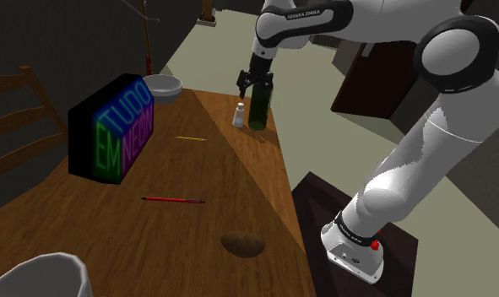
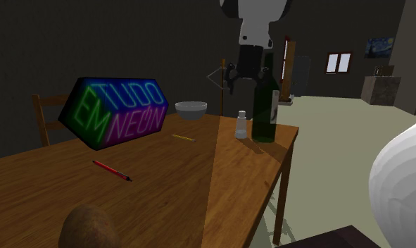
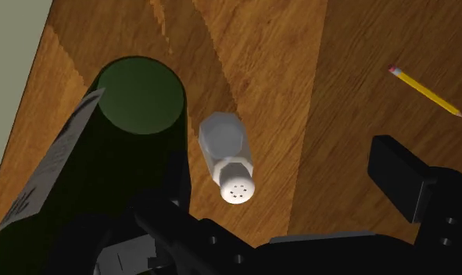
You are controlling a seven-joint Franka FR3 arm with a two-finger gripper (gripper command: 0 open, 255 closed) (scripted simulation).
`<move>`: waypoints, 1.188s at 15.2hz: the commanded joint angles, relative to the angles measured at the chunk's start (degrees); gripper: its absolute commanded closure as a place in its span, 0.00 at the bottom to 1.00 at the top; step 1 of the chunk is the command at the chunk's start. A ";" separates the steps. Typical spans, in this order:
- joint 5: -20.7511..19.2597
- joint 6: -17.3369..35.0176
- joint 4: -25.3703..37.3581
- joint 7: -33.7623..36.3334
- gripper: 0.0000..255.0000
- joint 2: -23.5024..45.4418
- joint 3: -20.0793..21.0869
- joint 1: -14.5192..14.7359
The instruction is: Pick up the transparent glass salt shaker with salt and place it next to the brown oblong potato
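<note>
one black gripper (image 1: 254, 82) hangs above the far end of the table (image 1: 154, 245), fingers pointing down. its state is released: the two fingers stand wide apart and grip nothing. in the wrist view the gripper (image 3: 288, 176) is above the salt shaker (image 3: 227, 156), which lies in the gap between the fingers without touching either and nearer to the finger on the bottle's side.

the salt shaker (image 1: 238, 116) is a small pale, upright item with a perforated white cap. it stands on the table just beside a dark green bottle (image 1: 259, 105), on the bottle's left in the shoulder view. the bottle (image 3: 119, 141) carries a light label. in the second exterior view the gripper (image 2: 246, 76) is at the level of the bottle (image 2: 264, 113) neck, and the salt shaker (image 2: 241, 125) stands lower.

a yellow pencil (image 1: 191, 138) lies near the shaker, toward the table's middle. a grey bowl (image 1: 161, 86) stands beyond it. a black sign (image 1: 112, 126) with green, blue and purple neon letters stands next to the bowl. a red pencil (image 1: 172, 200) lies further along the table.

the brown potato (image 1: 242, 244) rests at the near end, well apart from the shaker. a wooden chair (image 1: 15, 110) stands behind the sign.
</note>
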 commanded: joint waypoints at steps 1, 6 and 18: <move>0.64 -0.31 3.92 -0.12 0.00 6.19 -0.53 -0.51; 1.83 0.07 11.67 -0.44 0.00 14.72 -1.10 -1.58; 2.23 4.63 8.68 -0.71 0.00 16.29 -0.83 -1.41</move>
